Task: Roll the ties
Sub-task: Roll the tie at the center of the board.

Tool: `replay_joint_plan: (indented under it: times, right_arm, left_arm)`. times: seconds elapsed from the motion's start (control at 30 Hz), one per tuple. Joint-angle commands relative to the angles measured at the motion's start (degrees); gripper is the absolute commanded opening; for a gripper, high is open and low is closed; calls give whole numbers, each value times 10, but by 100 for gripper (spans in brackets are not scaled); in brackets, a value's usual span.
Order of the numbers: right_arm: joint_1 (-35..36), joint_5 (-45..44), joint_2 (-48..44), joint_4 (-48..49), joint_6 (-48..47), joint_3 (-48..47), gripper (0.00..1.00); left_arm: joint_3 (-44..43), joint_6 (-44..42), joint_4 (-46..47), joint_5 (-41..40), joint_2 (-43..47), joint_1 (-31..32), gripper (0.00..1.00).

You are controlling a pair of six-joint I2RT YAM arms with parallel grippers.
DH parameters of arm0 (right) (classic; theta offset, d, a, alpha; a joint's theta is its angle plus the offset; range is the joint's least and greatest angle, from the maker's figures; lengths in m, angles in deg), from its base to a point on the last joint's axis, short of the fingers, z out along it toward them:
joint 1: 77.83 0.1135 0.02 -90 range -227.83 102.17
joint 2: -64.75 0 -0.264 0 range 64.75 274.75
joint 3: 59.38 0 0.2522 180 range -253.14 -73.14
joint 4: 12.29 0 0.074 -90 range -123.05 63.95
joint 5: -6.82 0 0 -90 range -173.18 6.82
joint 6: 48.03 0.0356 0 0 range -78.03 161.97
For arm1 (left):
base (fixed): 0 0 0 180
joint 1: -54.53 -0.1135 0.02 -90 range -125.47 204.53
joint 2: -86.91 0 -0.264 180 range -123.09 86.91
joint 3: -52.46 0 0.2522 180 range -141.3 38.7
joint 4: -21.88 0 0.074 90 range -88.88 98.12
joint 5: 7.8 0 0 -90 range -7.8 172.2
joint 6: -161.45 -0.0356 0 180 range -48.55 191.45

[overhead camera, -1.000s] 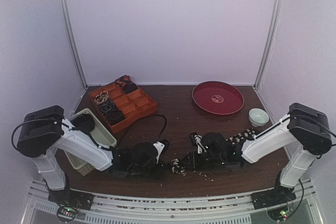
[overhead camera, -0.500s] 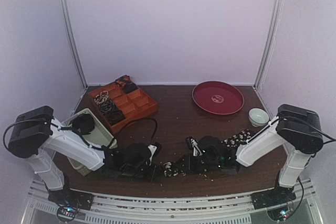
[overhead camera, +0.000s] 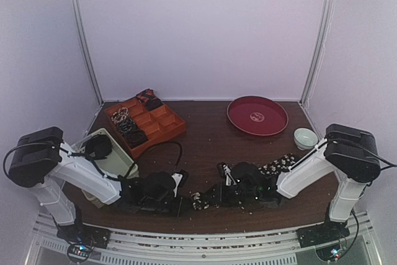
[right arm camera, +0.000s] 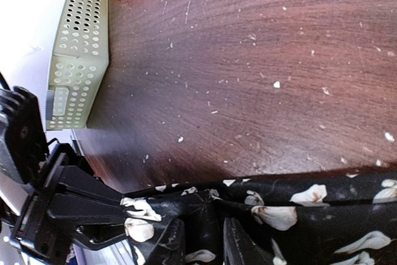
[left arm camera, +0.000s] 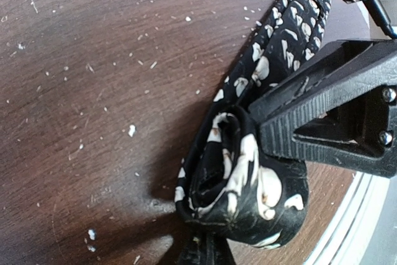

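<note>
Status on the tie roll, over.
Left gripper shut on tie, at its rolled end. Right gripper pinching the strip alongside. Nothing blocking.

top view looks down from high behind; both wrist views sit close, sharing the tie (left arm camera: 242, 178).

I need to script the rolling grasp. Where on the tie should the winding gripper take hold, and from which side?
Probably the rolled end of the tie, from the left, low along the table. The coil's open spiral faces that way, so fingers can clamp its core and twist, as the left gripper does.
</note>
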Motion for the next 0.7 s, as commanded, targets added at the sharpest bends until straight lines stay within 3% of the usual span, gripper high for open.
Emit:
replay_joint_plan:
  times: [0.0,0.67]
  right_arm:
    - [6,-34,-15,-97,-56,-9,23]
    - [-1,-45,-57,-110,-104,13,21]
  left_arm:
    - [1,-16,29,-12,24,2,0]
    - [-83,-48,5,1,-23,2,0]
